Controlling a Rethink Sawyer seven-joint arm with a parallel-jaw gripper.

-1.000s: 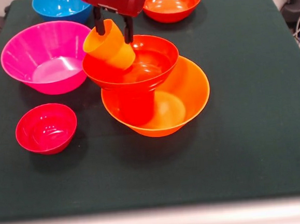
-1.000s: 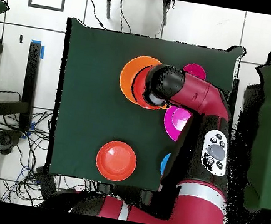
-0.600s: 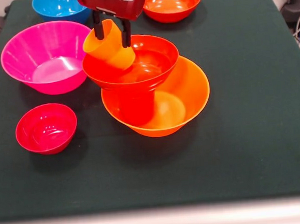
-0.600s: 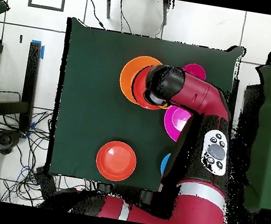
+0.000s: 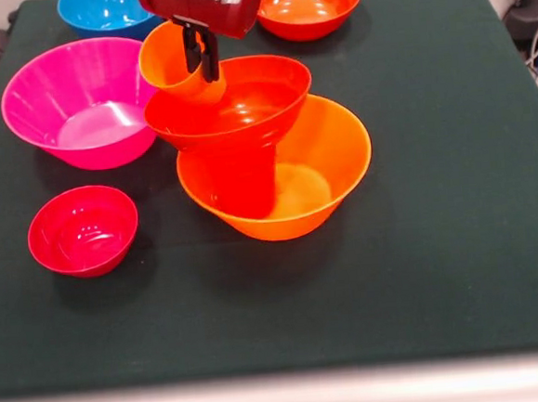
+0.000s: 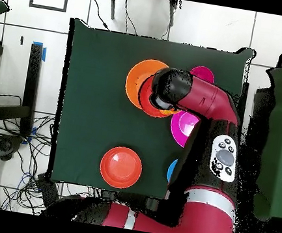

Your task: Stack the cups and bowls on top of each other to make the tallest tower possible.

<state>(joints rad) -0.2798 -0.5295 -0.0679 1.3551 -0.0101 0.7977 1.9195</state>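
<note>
The pincer (image 5: 201, 55) is closed on the rim of an orange cup (image 5: 171, 63), tilted against the red-orange bowl (image 5: 233, 101) topping the tower (image 5: 276, 177) mid-desk (image 5: 455, 196).

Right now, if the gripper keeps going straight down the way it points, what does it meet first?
Most likely the red-orange bowl atop the tower: the gripper, shut on the orange cup, hangs over its rim. Depth is unclear, so the cup's base would probably touch first.
</note>
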